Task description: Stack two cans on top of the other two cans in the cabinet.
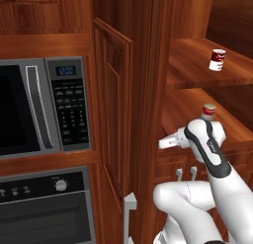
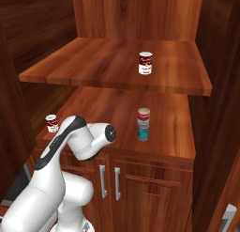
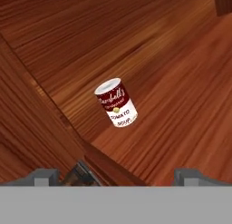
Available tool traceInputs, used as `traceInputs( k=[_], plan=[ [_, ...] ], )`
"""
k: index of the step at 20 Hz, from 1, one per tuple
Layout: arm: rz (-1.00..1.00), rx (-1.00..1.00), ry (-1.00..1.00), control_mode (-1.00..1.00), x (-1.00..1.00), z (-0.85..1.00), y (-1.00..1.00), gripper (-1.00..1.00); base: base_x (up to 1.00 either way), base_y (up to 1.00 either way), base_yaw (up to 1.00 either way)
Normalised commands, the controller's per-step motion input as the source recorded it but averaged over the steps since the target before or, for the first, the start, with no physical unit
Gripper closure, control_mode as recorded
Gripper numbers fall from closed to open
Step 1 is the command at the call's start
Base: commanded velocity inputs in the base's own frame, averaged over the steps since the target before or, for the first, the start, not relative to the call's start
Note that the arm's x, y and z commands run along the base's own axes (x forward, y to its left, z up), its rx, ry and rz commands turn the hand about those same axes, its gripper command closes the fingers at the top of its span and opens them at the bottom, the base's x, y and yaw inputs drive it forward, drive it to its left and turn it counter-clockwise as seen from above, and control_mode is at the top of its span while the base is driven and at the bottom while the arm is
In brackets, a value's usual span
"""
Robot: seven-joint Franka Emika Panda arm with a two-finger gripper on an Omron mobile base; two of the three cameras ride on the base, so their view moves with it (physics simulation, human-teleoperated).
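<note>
- My end effector [image 3: 116, 175] has its jaws spread wide and holds nothing; the hand view looks past the two fingertips [image 3: 44, 177] at a soup tin [image 3: 116, 103] standing upright on a wooden shelf.
- In the right base view I count one stack already done: a red can with a pale top [image 2: 144, 114] sits on the teal can [image 2: 143, 131] on the lower shelf [image 2: 173, 132] of the cabinet [image 2: 136, 10].
- A second soup-style tin [image 2: 146, 63] stands alone on the upper shelf [image 2: 93, 62]; a small white can with a red band [image 2: 51, 123] stands at the left of the lower shelf, just beside my arm.
- I judge the step in hand to be fetching that small can for the last stack.
- To do it well I would centre the tin between the jaws, keep the fingers level with its mid-height, close squarely on its sides, and lift straight up before swinging out, minding the shelf edge above.
- Readable writing: the tin in the hand view says "Campbell's" in script and "TOMATO SOUP" below a gold medallion.
- The microwave [image 1: 44, 107] shows a blue display; its digits read 12:00.
</note>
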Motion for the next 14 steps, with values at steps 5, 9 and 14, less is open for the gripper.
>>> traceInputs(
  k=[5, 9, 14],
  plan=[
    [0.08, -0.02, -0.13, -1.00, 0.01, -0.04, 0.27, -1.00, 0.00, 0.00, 0.00],
    [0.08, -0.04, -0.38, -1.00, 0.00, -0.07, 0.27, -1.00, 0.00, 0.00, 0.00],
    [0.01, -0.03, -0.40, -1.00, 0.02, -0.03, 0.24, -1.00, 0.00, 0.00, 0.00]
  ],
)
